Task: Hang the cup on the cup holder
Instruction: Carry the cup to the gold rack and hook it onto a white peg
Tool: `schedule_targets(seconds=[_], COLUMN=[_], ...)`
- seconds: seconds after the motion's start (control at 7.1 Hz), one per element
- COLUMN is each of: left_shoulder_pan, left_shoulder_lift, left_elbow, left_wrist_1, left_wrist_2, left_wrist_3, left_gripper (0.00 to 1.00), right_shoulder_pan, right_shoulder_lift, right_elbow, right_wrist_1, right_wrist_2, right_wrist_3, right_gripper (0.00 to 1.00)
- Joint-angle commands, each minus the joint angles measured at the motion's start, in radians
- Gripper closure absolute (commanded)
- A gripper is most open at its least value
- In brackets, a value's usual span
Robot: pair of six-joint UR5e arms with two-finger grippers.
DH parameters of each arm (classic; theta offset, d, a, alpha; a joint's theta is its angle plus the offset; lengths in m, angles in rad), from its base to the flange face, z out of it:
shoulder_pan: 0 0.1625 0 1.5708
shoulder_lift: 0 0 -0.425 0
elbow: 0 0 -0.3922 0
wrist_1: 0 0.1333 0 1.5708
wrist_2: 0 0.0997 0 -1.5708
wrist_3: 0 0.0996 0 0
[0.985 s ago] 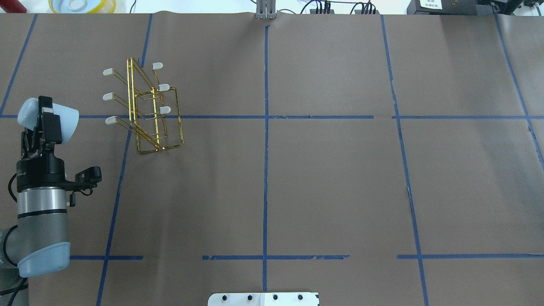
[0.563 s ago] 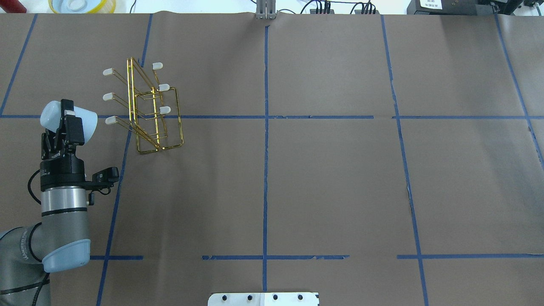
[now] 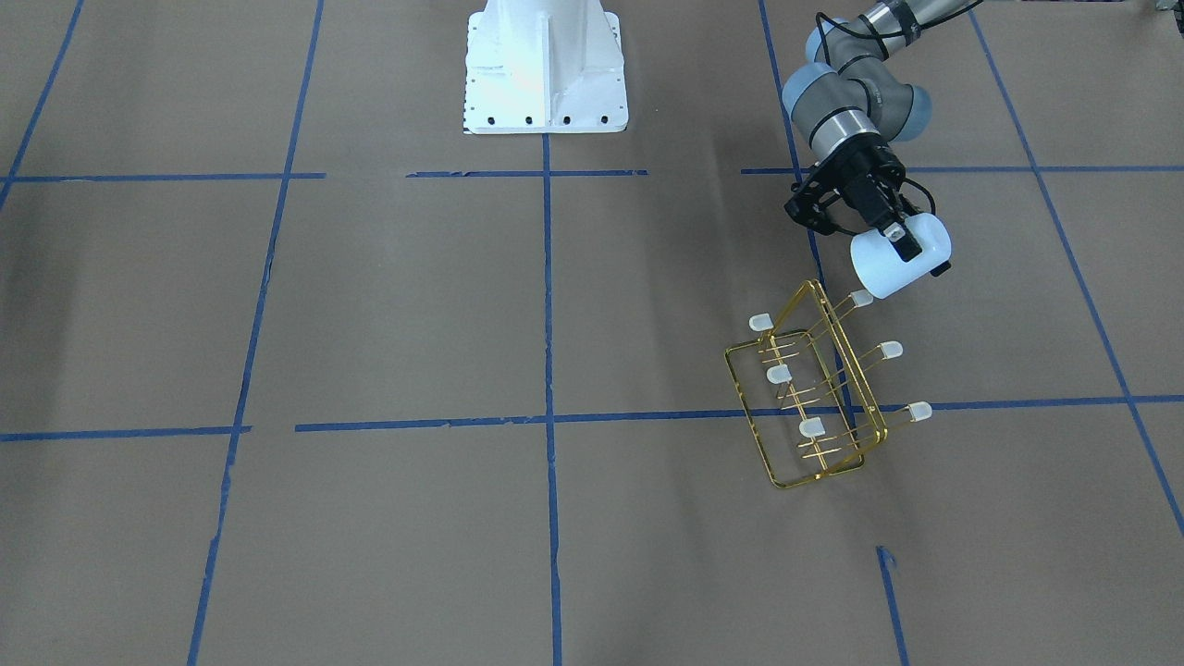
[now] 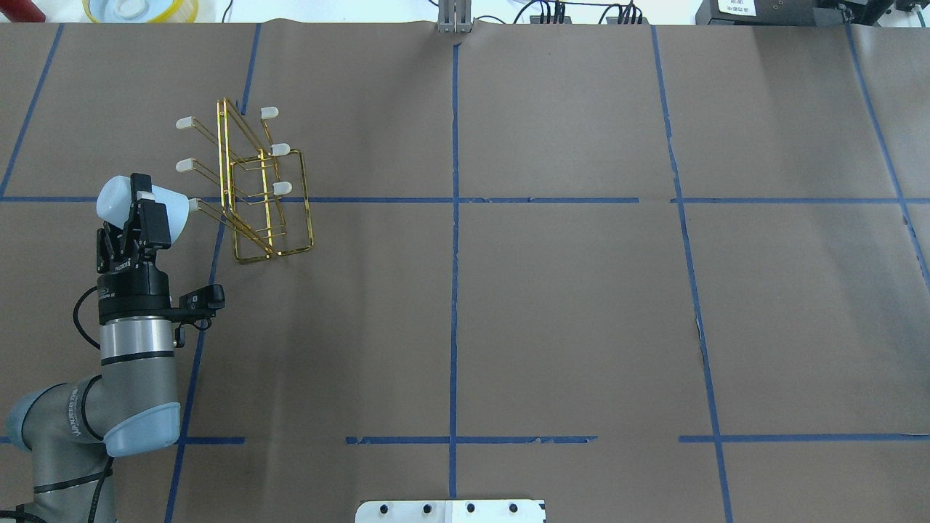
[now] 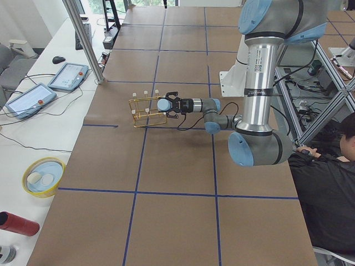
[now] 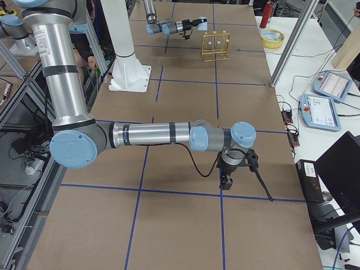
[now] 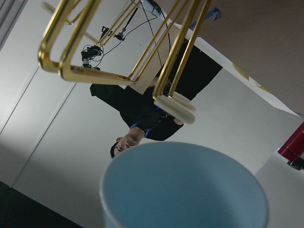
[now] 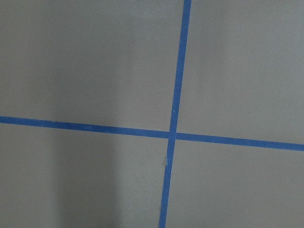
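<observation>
Brown table (image 4: 581, 327): cup (image 4: 112, 202) tight in left pincer (image 4: 147, 211), rim just beside nearest prong (image 4: 207, 211) of cup holder (image 4: 269, 211).

On the brown-papered table (image 4: 581, 312), gridded with blue tape lines (image 4: 453, 290): a gold wire cup holder (image 4: 231, 196) standing upright, and the white robot pedestal (image 3: 546, 65).

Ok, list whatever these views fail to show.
- Right gripper: seen only in exterior right; open or shut unclear.
- Left gripper: its lower finger hides under the cup, overhead.
- Cup holder: most prongs cut off by left wrist view's top edge.
</observation>
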Motion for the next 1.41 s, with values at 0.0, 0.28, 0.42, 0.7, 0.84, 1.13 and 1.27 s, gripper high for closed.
schedule_targets(seconds=[0.0,0.28,0.42,0.7,0.84,1.13,1.27], left_shoulder_pan=[-0.008,-0.022,-0.024,-0.025,-0.025,-0.025,-0.025], left_shoulder_lift=[-0.007,-0.021,-0.045,-0.072,-0.075,-0.102,-0.108], left_elbow=[0.006,0.012,0.042,0.076,0.09,0.13,0.136], left_wrist_1=[-0.001,0.002,0.002,0.002,0.002,0.002,0.002], left_wrist_2=[0.0,0.0,0.0,0.002,0.002,0.0,0.0], left_wrist_3=[-0.002,-0.002,-0.003,-0.007,-0.007,-0.007,-0.007], left_gripper=[1.0,1.0,1.0,1.0,1.0,1.0,1.0], right_shoulder_pan=[0.0,0.0,0.0,0.0,0.0,0.0,0.0], right_shoulder_lift=[0.0,0.0,0.0,0.0,0.0,0.0,0.0], right_elbow=[0.0,0.0,0.0,0.0,0.0,0.0,0.0], right_wrist_1=[0.0,0.0,0.0,0.0,0.0,0.0,0.0], right_wrist_2=[0.0,0.0,0.0,0.0,0.0,0.0,0.0], right_wrist_3=[0.0,0.0,0.001,0.0,0.001,0.0,0.001], right_gripper=[0.0,0.0,0.0,0.0,0.0,0.0,0.0])
